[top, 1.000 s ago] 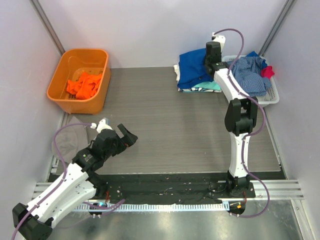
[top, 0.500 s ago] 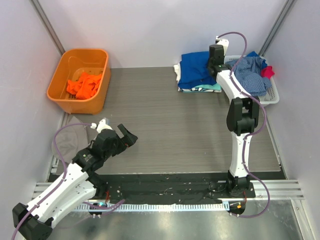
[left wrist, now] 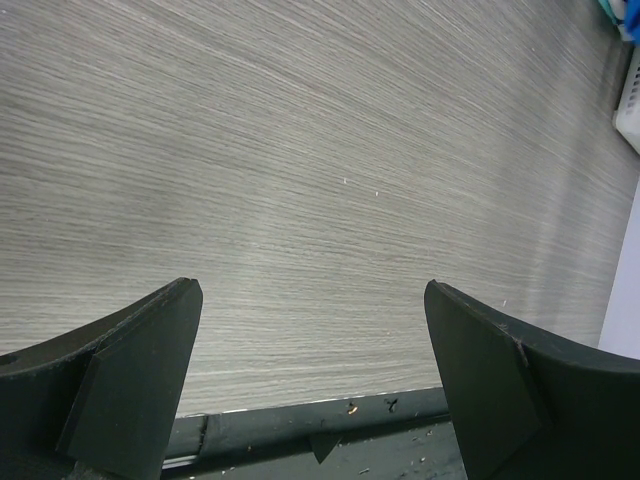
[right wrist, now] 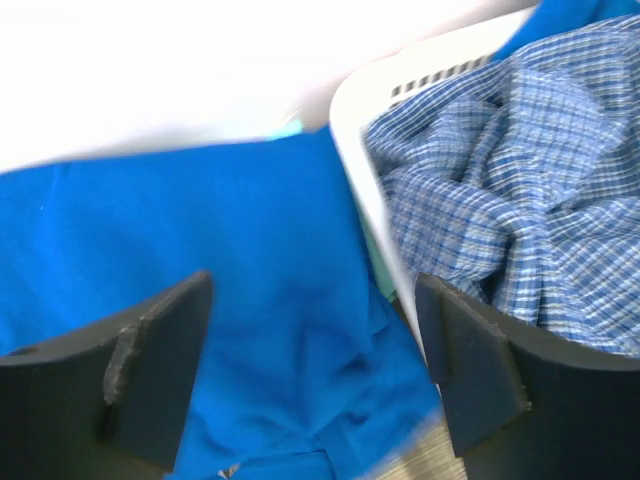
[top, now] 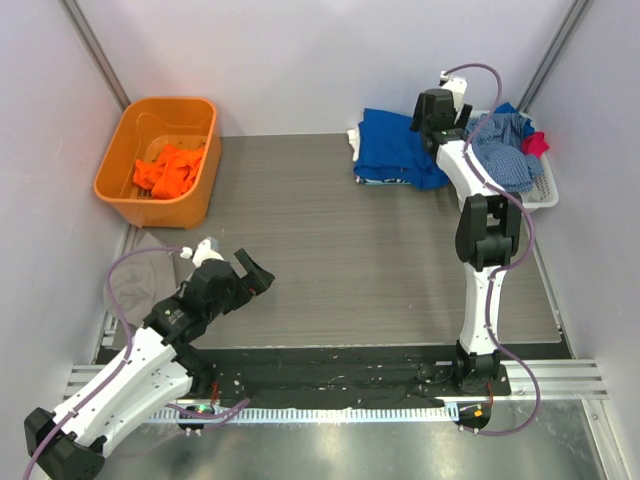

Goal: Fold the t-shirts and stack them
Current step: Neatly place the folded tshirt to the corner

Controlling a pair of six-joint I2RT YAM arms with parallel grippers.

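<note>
**Grey Wood-Grain Table Inside a Pale Enclosure**

A grey wood-grain tabletop (top: 330, 240) fills the middle, evenly lit, with only soft shadows. 3 plain, pale lilac panels close it in: the back wall (top: 300, 60), the left wall (top: 40, 160) and the right wall (top: 605, 210). 2 slanted metal posts (top: 95, 48) mark the rear corners. Along the near edge runs a black strip (top: 330, 362), then a shiny metal rail (top: 350, 445).

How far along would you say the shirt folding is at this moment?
Done, it seems: the blue shirt lies folded on top of the stack at far right. In hand: nothing; the right gripper hangs open over that shirt, the left gripper open above bare table. Left: the orange shirt crumpled in the orange tub, at least.
</note>
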